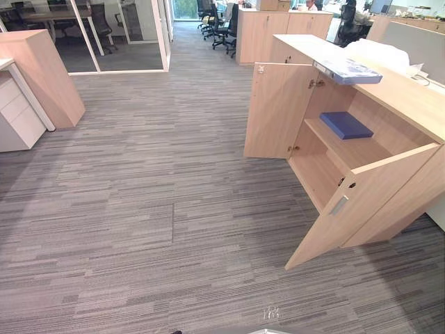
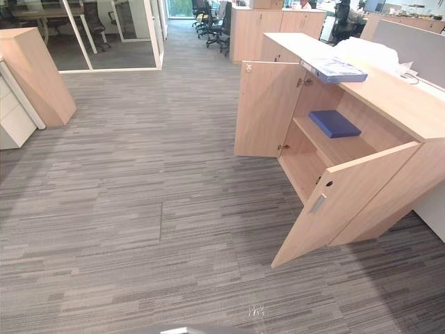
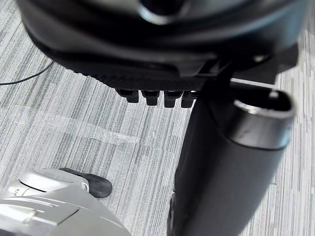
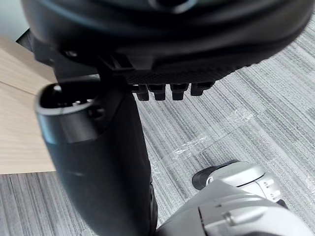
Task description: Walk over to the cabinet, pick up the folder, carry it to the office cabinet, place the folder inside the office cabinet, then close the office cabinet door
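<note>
The blue folder lies flat on the upper shelf inside the cabinet, well ahead of the left hand and the right hand, more toward the right one's side. It looks thin, light and fairly stiff with a slick cover, so I'd pinch it by the edge facing the opening. I see nothing in the lower compartment, the doors stand open, a paler folder sits on top, and both hands hang loosely open over the carpet, holding nothing.

Left robot hand, right robot hand, relaxed
</note>
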Available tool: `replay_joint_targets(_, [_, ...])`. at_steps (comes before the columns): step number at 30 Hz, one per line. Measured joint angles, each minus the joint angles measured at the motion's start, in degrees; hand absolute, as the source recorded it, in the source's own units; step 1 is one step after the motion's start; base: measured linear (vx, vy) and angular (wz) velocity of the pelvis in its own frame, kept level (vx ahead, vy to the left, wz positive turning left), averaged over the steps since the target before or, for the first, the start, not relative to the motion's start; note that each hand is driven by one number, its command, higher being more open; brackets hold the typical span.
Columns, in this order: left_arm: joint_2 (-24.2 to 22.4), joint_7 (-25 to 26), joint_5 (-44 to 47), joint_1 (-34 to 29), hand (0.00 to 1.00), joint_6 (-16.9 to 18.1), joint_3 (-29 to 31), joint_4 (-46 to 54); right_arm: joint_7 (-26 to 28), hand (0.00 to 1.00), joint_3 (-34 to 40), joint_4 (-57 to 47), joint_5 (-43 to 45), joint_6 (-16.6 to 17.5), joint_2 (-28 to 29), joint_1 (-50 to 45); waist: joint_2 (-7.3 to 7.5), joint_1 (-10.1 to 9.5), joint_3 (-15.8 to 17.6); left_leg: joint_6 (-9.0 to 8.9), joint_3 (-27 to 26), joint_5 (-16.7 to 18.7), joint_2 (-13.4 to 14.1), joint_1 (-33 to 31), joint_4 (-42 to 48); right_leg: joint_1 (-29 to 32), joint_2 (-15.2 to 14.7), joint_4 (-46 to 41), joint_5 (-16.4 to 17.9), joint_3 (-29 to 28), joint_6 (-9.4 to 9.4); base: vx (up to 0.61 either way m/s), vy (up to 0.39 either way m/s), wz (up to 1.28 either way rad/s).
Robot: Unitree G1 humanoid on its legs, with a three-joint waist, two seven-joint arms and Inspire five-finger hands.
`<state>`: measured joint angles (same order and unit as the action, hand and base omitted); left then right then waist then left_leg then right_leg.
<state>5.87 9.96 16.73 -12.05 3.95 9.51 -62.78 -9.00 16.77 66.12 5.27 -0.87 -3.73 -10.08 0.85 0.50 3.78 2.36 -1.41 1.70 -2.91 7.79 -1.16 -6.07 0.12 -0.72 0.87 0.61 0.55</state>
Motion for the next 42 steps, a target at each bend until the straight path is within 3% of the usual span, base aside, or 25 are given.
replay_joint_targets(8, [-0.5,-1.0,4.0,0.0,1.00,1.2,0.0,0.0,0.1,1.00,0.3,0.1,0.0,0.3,0.1,0.4,-0.23,0.00,0.8,-0.24,0.2,-0.2,0.0,1.3,-1.4,-1.2,0.0,1.1,0.0,0.4,0.05,0.00,-0.002,0.01])
replay_joint_targets(27, [-0.6,2.2,0.9,0.1,1.00,2.3,0.3,0.1,-2.1,1.00,2.3,0.1,3.7,1.3,1.0,0.3,0.29,0.03,1.3,-0.53,-0.2,-0.4,0.2,2.4,-2.6,-2.1,0.2,2.0,0.0,0.4,0.13,0.00,0.000,0.00])
replay_joint_targets(36, [-0.7,2.3,5.1,0.1,1.00,2.4,0.4,0.1,-2.4,1.00,2.3,0.0,3.8,1.7,1.2,0.3,0.28,0.03,1.7,-1.89,-1.4,0.6,1.0,2.5,-1.7,-2.2,0.9,2.1,0.0,-0.7,0.17,0.00,-0.031,-0.08])
replay_joint_targets(37, [-0.6,2.0,6.8,0.1,1.00,2.5,0.5,0.1,-2.2,1.00,2.3,0.0,3.8,1.7,1.3,0.3,0.51,0.04,2.0,-2.50,-1.5,1.6,1.1,1.5,0.7,-2.2,0.9,1.8,0.0,-0.7,0.17,-0.03,-0.034,0.01])
replay_joint_targets(39, [-1.0,0.8,11.0,0.7,1.00,2.5,1.1,0.1,-1.4,1.00,2.5,0.0,3.8,1.8,1.3,0.6,0.27,-0.05,3.6,-4.45,-2.6,7.2,2.1,-4.0,13.0,-2.1,1.2,0.7,0.7,-0.6,-0.57,-0.05,-0.035,0.02])
replay_joint_targets(41, [-1.9,-0.4,12.6,1.3,1.00,2.5,3.0,0.2,-0.9,1.00,3.9,-0.3,3.8,1.9,1.1,0.8,-0.60,-0.06,5.2,-6.19,-4.3,9.9,4.0,-8.7,23.9,-2.1,2.1,-0.3,1.8,-0.5,-2.20,-0.09,-0.021,0.04])
replay_joint_targets(42, [-2.5,-0.8,14.0,1.4,1.00,2.5,4.3,0.4,-1.0,1.00,4.7,-0.2,3.8,1.8,1.1,0.9,-0.74,-0.40,5.8,-6.26,-5.7,9.9,4.9,-12.7,31.0,-2.2,2.0,-0.3,1.9,-0.7,-2.61,-0.12,-0.010,-0.02])
